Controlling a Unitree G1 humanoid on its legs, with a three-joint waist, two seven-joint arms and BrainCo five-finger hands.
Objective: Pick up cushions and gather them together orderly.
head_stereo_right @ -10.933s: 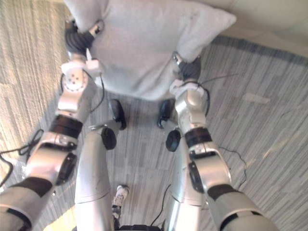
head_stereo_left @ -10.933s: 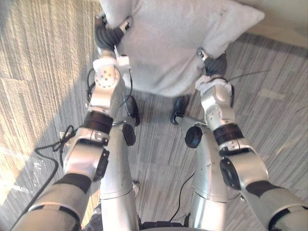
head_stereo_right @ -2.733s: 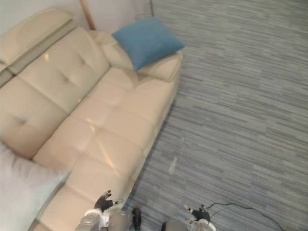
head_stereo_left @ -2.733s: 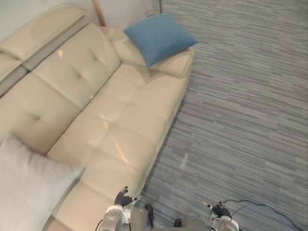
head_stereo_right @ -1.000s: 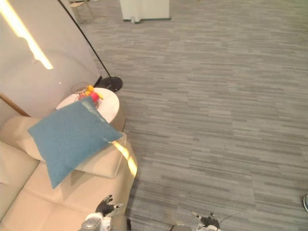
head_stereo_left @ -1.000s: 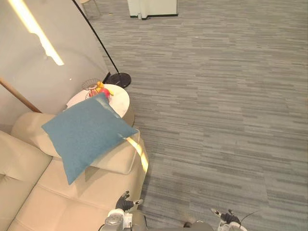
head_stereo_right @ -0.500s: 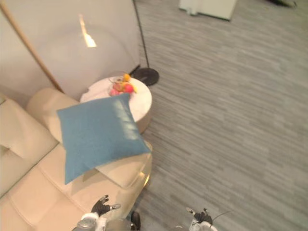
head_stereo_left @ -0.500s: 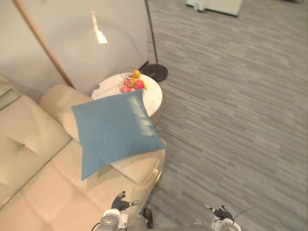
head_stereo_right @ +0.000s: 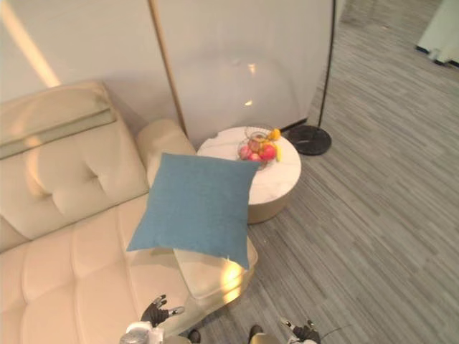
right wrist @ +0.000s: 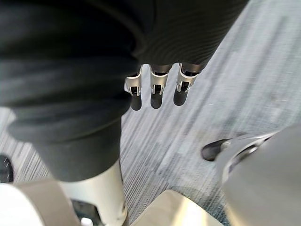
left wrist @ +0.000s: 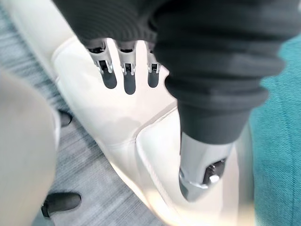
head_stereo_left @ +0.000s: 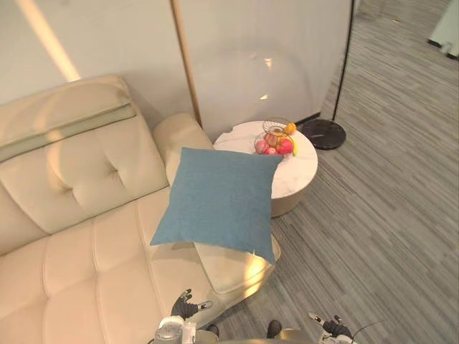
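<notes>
A blue cushion (head_stereo_left: 219, 201) leans tilted on the right armrest of the cream sofa (head_stereo_left: 79, 251); its teal edge (left wrist: 277, 141) also shows in the left wrist view. My left hand (head_stereo_left: 185, 307) hangs at the sofa's front edge, fingers (left wrist: 124, 77) straight and empty, over the cream seat. My right hand (head_stereo_left: 331, 326) hangs over the grey carpet with straight fingers (right wrist: 157, 89), holding nothing. Both hands are higher than the cushion and apart from it.
A round white side table (head_stereo_left: 297, 168) with a wire bowl of fruit (head_stereo_left: 276, 140) stands right of the armrest. A floor lamp's black base (head_stereo_left: 324, 133) and pole stand behind it, by a pale wall panel. Striped grey carpet (head_stereo_left: 380, 236) spreads to the right.
The camera has swung left, so the sofa, blue cushion and side table have shifted right and more sofa back shows. Both hands have risen and opened.
</notes>
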